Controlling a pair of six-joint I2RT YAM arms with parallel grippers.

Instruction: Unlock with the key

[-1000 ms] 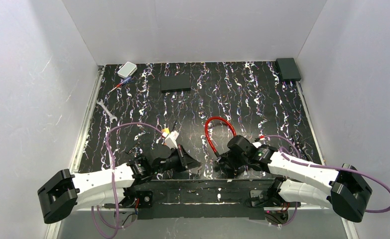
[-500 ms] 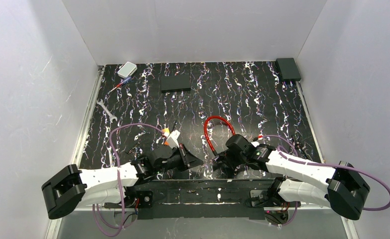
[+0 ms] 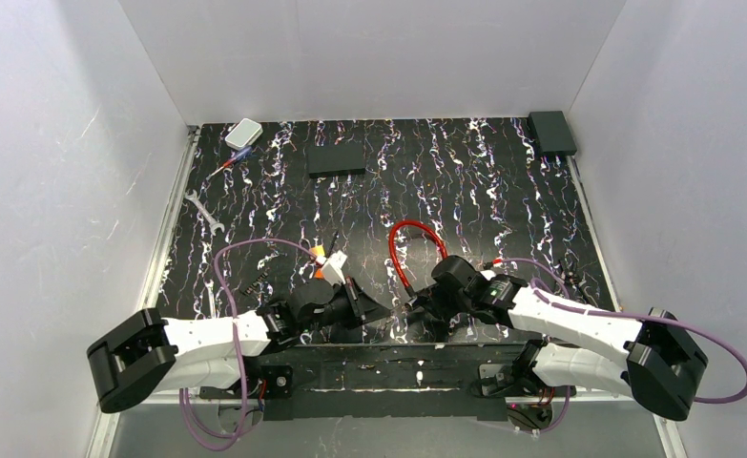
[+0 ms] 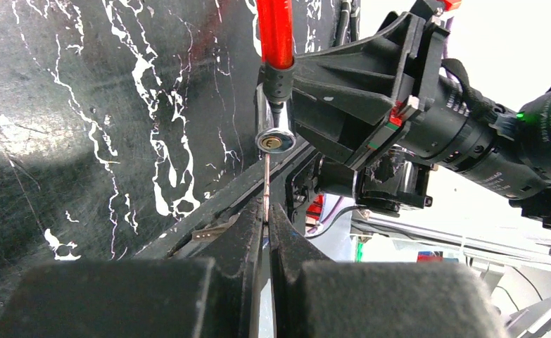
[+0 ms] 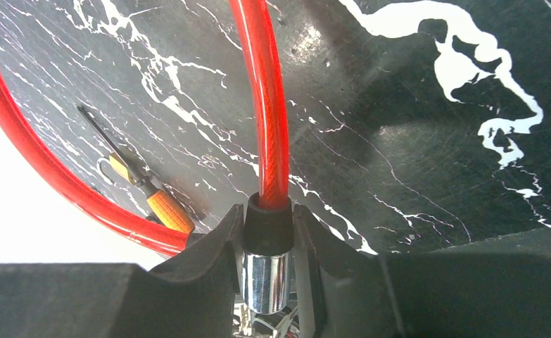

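Note:
My right gripper [image 5: 267, 225] is shut on the chrome cylinder [image 5: 267, 282] of a red cable lock [image 3: 417, 229], holding it low over the mat's near edge. My left gripper [image 4: 266, 211] is shut on a thin metal key blade [image 4: 267, 179], seen edge-on. The blade points up at the cylinder's keyhole face [image 4: 274, 143] and its tip meets the face's lower rim; I cannot tell whether it is inside. In the top view the two grippers face each other, left [image 3: 374, 307] and right [image 3: 417, 307]. An orange-bodied tool with a thin black rod [image 5: 149, 197] lies on the mat beside my left wrist [image 3: 329, 265].
A silver wrench [image 3: 203, 210] lies at the mat's left edge. A white box [image 3: 243, 133] and a red-blue pen [image 3: 228, 164] sit far left, a flat black box [image 3: 337, 159] at the far middle, a black block [image 3: 551, 132] far right. White walls enclose the mat.
My left arm has moved right, bringing its gripper closer to the lock cylinder. My right gripper has shifted slightly left with the lock.

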